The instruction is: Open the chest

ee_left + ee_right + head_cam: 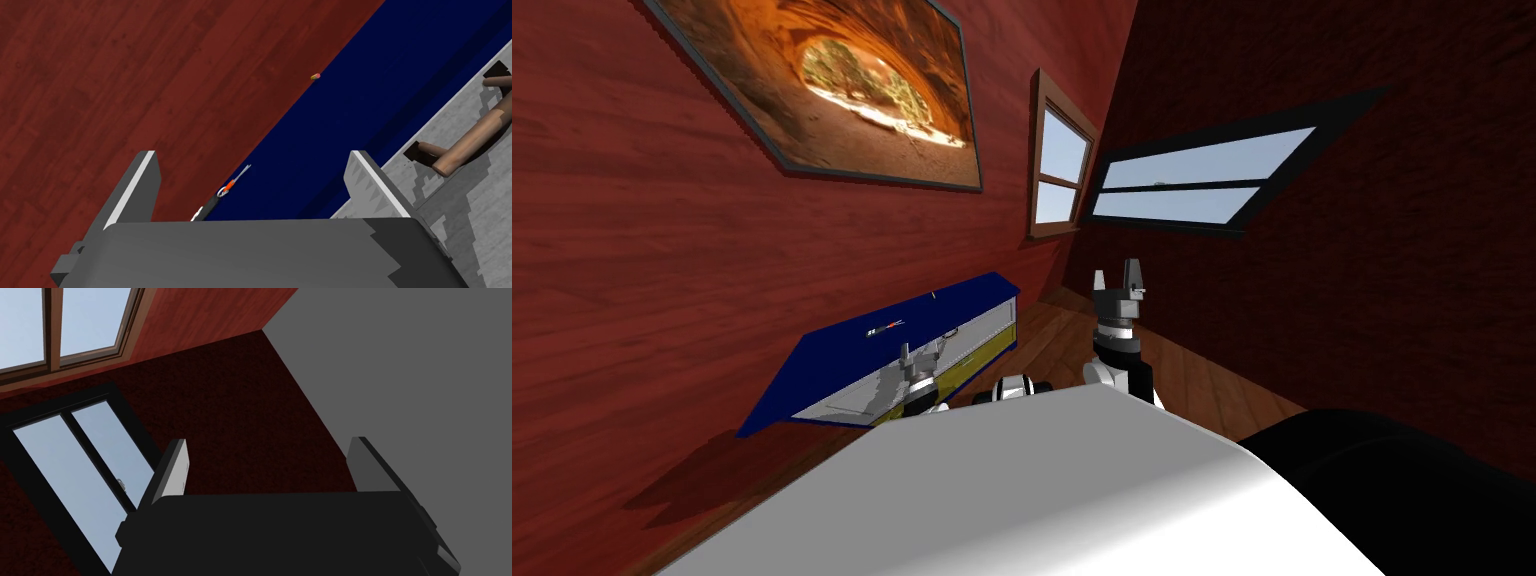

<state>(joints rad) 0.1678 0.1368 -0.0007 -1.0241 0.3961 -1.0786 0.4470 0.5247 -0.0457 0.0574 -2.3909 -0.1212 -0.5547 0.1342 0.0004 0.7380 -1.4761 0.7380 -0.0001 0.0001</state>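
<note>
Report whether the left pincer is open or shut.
Open. The left pincer holds its fingers wide apart, nothing between them, over the chest's blue top; the brown handle lies ungripped beside one finger.

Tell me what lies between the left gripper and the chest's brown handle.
In the left wrist view, only a bare grey face of the chest lies between the open left gripper and the brown handle.
</note>
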